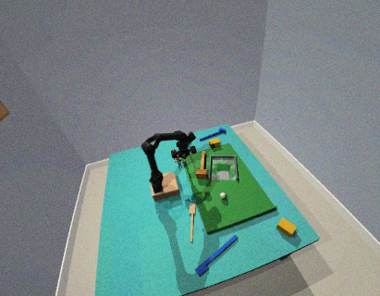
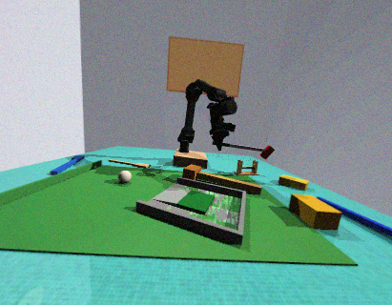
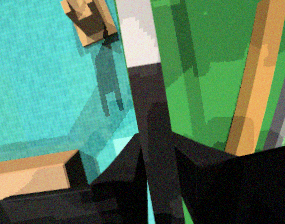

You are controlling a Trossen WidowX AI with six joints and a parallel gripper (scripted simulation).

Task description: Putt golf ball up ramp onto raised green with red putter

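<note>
My gripper (image 1: 179,154) (image 2: 219,144) (image 3: 150,137) is shut on the dark handle of the red putter (image 2: 245,148) (image 3: 145,90). The putter hangs level in the air, and its red head (image 2: 267,152) points away from the arm, above and beside a small wooden stand (image 2: 246,167) (image 3: 88,22). The white golf ball (image 1: 223,195) (image 2: 125,176) rests on the green mat (image 1: 242,203) (image 2: 64,214). The grey-framed ramp (image 1: 236,167) (image 2: 188,221) with the raised green (image 2: 196,201) sits on the mat between the ball and the putter.
A long orange bar (image 1: 202,164) (image 2: 228,182) (image 3: 253,90) lies beside the frame. Orange blocks (image 1: 287,226) (image 1: 214,142) (image 2: 315,211) (image 2: 293,181), blue putters (image 1: 216,254) (image 1: 213,134) (image 2: 67,164) and a wooden putter (image 1: 192,222) (image 2: 130,164) lie about. The arm's base (image 1: 165,185) (image 2: 190,158) stands left of the mat.
</note>
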